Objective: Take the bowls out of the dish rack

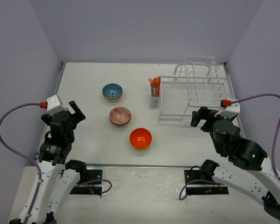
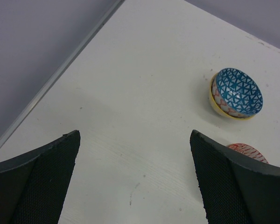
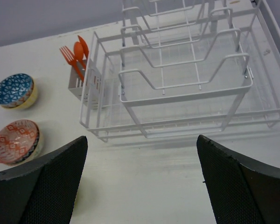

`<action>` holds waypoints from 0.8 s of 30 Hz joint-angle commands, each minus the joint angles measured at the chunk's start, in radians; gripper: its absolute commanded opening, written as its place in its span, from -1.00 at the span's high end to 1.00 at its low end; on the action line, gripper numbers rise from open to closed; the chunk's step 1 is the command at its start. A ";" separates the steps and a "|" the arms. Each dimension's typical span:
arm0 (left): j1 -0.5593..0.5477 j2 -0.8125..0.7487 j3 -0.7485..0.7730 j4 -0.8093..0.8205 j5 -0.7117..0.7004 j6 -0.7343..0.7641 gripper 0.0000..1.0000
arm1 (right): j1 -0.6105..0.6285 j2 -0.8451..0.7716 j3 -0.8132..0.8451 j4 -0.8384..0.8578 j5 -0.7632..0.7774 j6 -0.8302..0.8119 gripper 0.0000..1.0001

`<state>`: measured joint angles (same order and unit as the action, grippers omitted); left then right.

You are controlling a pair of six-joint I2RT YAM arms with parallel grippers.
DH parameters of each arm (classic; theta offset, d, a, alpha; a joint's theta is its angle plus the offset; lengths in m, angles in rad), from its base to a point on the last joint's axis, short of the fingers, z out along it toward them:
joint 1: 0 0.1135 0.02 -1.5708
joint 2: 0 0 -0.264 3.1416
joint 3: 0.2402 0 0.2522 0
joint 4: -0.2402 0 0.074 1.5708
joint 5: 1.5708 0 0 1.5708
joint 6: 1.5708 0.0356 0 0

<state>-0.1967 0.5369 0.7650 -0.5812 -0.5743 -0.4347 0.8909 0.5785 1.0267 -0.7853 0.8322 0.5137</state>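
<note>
Three bowls sit upright on the white table (image 1: 84,79), well left of the dish rack (image 1: 196,91): a blue mosaic bowl (image 1: 112,91) farthest back, a red-brown patterned bowl (image 1: 120,115) near it, and a plain orange bowl (image 1: 141,138) nearest the arms. Orange cutlery stands in the utensil holder (image 1: 154,95) on the rack's left side. The left gripper (image 1: 76,110) hovers over the table's left edge, aimed toward the back left corner, fingers spread wide and empty. The right gripper (image 1: 200,122) hangs just before the rack's near edge, equally wide and empty.
</note>
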 commanded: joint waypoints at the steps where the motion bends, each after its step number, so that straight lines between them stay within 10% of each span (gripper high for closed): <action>1: 0.008 -0.009 -0.067 0.059 0.075 0.016 -1.00 | 0.005 -0.037 -0.062 -0.028 0.125 0.065 -0.98; 24: 0.005 -0.009 -0.070 0.050 -0.007 -0.042 -1.00 | 0.005 -0.147 -0.166 -0.172 0.258 0.235 -0.98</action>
<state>-0.1967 0.5289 0.6933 -0.5755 -0.5991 -0.4862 0.8913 0.4362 0.8612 -0.9340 1.0336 0.6895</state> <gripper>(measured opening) 0.997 0.987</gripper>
